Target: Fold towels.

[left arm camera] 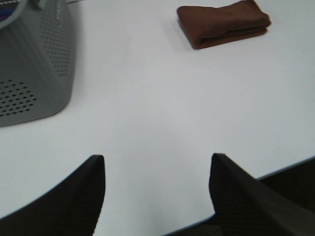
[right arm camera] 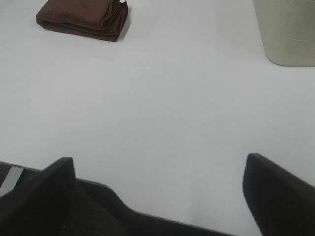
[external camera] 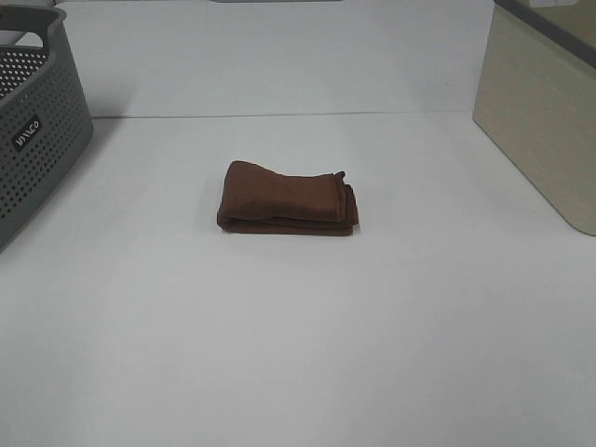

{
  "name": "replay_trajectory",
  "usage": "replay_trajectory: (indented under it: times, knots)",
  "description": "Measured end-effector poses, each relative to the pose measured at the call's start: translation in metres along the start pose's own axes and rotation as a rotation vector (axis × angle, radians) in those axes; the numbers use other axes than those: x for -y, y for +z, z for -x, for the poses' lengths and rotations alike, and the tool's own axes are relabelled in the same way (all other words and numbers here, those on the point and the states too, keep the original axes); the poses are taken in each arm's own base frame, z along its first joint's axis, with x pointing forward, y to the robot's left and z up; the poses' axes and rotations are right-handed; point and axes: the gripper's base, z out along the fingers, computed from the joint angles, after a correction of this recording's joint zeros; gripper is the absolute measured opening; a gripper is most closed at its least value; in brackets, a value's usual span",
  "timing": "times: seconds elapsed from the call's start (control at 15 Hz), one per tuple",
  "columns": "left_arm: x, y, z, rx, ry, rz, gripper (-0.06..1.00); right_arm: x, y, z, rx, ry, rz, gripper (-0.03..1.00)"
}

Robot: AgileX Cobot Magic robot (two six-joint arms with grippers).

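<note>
Nearest us, the left gripper hung with jaws part open and the right gripper with jaws spread wide, holding nothing, above the near edge of the white table. We saw the brown towel lying folded into a compact bundle at the table's middle, well apart from both. We noted a gray perforated basket at the left and a beige bin at the right.

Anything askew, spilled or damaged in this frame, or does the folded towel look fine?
Nothing stands out. The brown towel lies folded in a compact stack on the white table, layers slightly uneven at one end. Both claws are open and away from it.
</note>
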Motion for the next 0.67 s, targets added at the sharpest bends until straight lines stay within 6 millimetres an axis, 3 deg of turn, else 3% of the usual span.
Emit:
replay_trajectory:
  times: [0.2, 0.67]
  knots:
    - [0.000, -0.003, -0.002, 0.036, -0.069, 0.127, 0.60, 0.000, 0.000, 0.000, 0.001, 0.000, 0.000, 0.86]
    - [0.003, -0.011, -0.007, 0.101, -0.061, 0.145, 0.60, 0.000, -0.005, -0.004, 0.057, 0.074, -0.100, 0.86]
